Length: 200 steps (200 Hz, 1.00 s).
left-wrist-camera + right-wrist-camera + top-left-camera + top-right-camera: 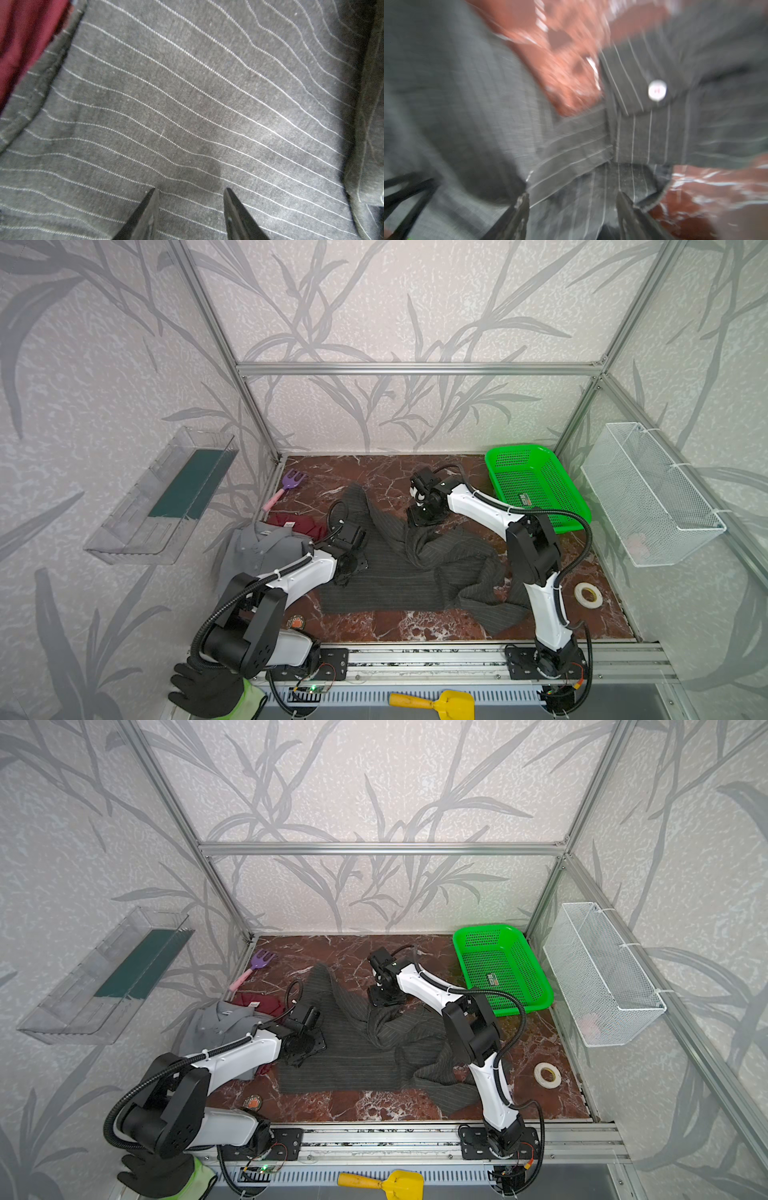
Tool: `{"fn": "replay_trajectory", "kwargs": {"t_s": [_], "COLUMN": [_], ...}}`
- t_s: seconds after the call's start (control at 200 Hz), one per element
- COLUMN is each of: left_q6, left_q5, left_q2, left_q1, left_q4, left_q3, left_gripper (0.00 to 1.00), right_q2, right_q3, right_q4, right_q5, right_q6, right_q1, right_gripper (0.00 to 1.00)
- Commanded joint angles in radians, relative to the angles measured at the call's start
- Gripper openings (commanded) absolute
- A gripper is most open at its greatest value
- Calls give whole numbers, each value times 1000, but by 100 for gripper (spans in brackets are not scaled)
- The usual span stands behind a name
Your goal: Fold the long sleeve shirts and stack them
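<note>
A dark charcoal pinstriped shirt (395, 572) (353, 1052) lies crumpled and spread over the middle of the marble table. At its left, a mid-grey collared shirt (257, 551) (216, 1027) lies partly over a dark red shirt (299, 524) (262, 1002). My left gripper (345, 578) (191, 189) points down at the pinstriped shirt's left edge, open, tips apart on flat cloth (207, 93). My right gripper (415, 526) (573, 194) hangs open over the shirt's far bunched part, close to a cuff with a white button (657, 90). That view is blurred.
A green basket (536, 485) sits at the back right and a tape roll (588, 595) at the right. A purple toy fork (291, 483) lies at the back left. A wire basket (652, 493) and a clear shelf (166, 497) hang on the side walls. A black glove (208, 689) and a yellow scoop (440, 703) lie in front of the rail.
</note>
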Motion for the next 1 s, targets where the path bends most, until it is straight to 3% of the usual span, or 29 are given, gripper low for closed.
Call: {"fn": "replay_trajectory", "kwargs": {"t_s": [0.0, 0.21, 0.345, 0.575, 0.675, 0.845, 0.995], "left_q6": [-10, -12, -14, -12, -14, -14, -13], "left_q5": [27, 31, 33, 26, 27, 29, 25], "left_q2": [6, 6, 6, 6, 11, 16, 23], "left_q1": [3, 2, 2, 2, 2, 2, 2], "left_q4": [-32, -32, -29, -39, -35, -32, -36], "left_q3": [-27, -23, -29, -25, -24, -24, -24], "left_gripper": [52, 52, 52, 52, 52, 52, 52], "right_q2": [-34, -3, 29, 94, 116, 76, 6], "right_q3": [-34, -35, -40, -2, 18, 36, 97], "right_q4": [127, 182, 183, 148, 139, 131, 78], "right_q5": [-96, -103, -23, -11, -8, 27, 129], "right_q6": [85, 110, 115, 111, 101, 73, 1], "right_q1": [7, 16, 12, -12, -13, -20, -32], "right_gripper": [66, 66, 65, 58, 48, 13, 2]}}
